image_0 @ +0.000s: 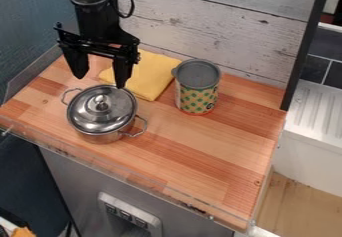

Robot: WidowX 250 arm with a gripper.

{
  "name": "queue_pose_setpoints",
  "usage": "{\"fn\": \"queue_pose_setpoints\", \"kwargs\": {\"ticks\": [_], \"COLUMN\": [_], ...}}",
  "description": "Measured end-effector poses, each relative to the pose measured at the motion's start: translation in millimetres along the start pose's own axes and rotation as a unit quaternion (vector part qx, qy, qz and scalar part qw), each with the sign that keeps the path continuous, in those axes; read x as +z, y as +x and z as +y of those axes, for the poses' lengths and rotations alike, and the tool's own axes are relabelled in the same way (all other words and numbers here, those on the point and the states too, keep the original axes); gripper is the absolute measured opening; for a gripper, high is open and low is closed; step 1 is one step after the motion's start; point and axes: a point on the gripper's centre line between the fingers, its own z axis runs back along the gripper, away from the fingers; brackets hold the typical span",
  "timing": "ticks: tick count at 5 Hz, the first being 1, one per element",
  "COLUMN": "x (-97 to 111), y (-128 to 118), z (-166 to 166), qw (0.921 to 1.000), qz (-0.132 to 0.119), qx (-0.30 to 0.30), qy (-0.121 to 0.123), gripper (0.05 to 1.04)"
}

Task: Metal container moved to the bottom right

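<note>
Striped wood counter [207, 151], whitish plank wall [220, 11] behind; black gripper [100, 82] with jaws spread wide, nothing between them, tips near back rim of metal pot [100, 136], contact unclear. Pot at counter's left, shiny silver, lid [85, 112] on, rounded knob, wire loop handle each side, contents hidden. Yellow cloth [152, 73] behind it, then green-and-tan patterned can [195, 100] beside cloth, grey lid on, contents hidden.

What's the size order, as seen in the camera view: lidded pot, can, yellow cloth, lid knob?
1. Lidded pot
2. Can and yellow cloth: too close to rank, cloth partly hidden
3. Lid knob
</note>
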Motion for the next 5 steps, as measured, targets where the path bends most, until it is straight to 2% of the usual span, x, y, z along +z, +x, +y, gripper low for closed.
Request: {"fn": "queue_pose_setpoints", "kwargs": {"ticks": [1,2,4,5], "x": [-8,-6,-6,-13], "y": [-3,10,68,98], "z": [-1,-18,-66,-94], "qw": [0.9999,0.9998,0.9974,0.9960], "qz": [0.016,-0.002,-0.046,-0.070], "qx": [0.003,0.003,-0.025,-0.026], "qy": [-0.003,-0.018,-0.049,-0.049], "gripper": [1.001,1.001,1.000,1.001]}}
